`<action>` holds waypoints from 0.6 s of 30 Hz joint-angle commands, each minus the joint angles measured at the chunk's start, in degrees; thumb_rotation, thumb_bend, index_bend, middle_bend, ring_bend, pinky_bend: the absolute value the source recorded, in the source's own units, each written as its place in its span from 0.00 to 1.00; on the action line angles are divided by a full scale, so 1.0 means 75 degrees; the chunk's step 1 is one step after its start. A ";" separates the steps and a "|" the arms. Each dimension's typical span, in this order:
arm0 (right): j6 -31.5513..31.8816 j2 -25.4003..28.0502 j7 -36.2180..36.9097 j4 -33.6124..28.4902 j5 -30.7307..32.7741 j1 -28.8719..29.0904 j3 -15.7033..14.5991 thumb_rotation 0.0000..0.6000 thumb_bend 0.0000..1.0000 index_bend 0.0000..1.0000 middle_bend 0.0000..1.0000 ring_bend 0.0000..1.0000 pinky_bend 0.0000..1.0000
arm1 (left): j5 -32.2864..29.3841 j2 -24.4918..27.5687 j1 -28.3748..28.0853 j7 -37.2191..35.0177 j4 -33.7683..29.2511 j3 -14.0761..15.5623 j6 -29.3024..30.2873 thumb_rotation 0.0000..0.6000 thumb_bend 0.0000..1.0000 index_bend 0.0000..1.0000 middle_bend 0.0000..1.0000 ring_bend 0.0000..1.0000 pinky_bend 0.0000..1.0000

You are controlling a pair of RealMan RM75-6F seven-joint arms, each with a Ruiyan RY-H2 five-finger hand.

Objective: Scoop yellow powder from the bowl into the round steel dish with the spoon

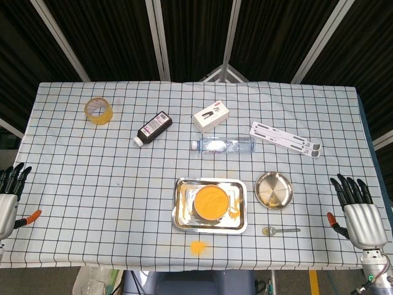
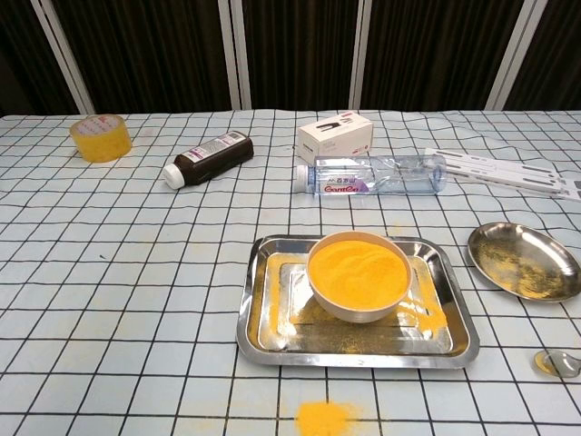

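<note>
A bowl [image 1: 212,202] [image 2: 358,275] full of yellow powder stands in a steel tray [image 1: 182,208] [image 2: 254,318] at the table's front centre. To its right lies the round steel dish [image 1: 274,189] [image 2: 525,260], dusted with a little powder. The spoon [image 1: 280,231] [image 2: 561,363] lies on the cloth in front of the dish, bowl end to the left with yellow powder on it. My left hand [image 1: 8,195] hangs at the table's left edge, fingers apart, holding nothing. My right hand [image 1: 358,212] is at the right edge, fingers spread and empty. Neither hand shows in the chest view.
Spilled powder [image 1: 198,247] [image 2: 322,418] lies in front of the tray. Further back are a clear water bottle [image 1: 222,145] [image 2: 372,174], a white box [image 1: 211,117], a dark bottle [image 1: 152,128], a tape roll [image 1: 98,110] and a white strip [image 1: 286,139].
</note>
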 commanded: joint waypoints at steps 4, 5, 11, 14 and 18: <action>-0.0040 0.0013 -0.0019 -0.0041 0.0021 0.0005 -0.0018 1.00 0.41 0.00 0.00 0.00 0.00 | -0.0046 0.0012 0.0004 -0.0029 -0.0026 -0.0021 -0.0003 1.00 0.00 0.00 0.00 0.00 0.00; -0.0039 0.0011 -0.0021 -0.0049 0.0013 0.0006 -0.0021 1.00 0.41 0.00 0.00 0.00 0.00 | -0.0041 0.0016 0.0007 -0.0038 -0.0037 -0.0017 -0.0001 1.00 0.00 0.00 0.00 0.00 0.00; -0.0178 -0.0043 -0.0261 -0.0123 -0.0123 0.0037 -0.0168 1.00 0.41 0.22 0.00 0.00 0.00 | -0.0017 0.0037 0.0031 -0.0124 -0.0082 -0.0022 0.0056 1.00 0.00 0.00 0.00 0.00 0.00; -0.0297 -0.0175 -0.0723 -0.0094 -0.0288 0.0111 -0.0261 1.00 0.41 0.38 0.06 0.00 0.00 | -0.0021 0.0019 0.0036 -0.0210 -0.0098 -0.0060 0.0107 1.00 0.00 0.00 0.00 0.00 0.00; -0.0587 -0.0419 -0.1215 -0.0187 -0.0330 0.0172 -0.0423 1.00 0.41 0.47 0.11 0.00 0.00 | 0.0012 0.0030 0.0039 -0.0301 -0.0108 -0.0062 0.0130 1.00 0.00 0.00 0.00 0.00 0.00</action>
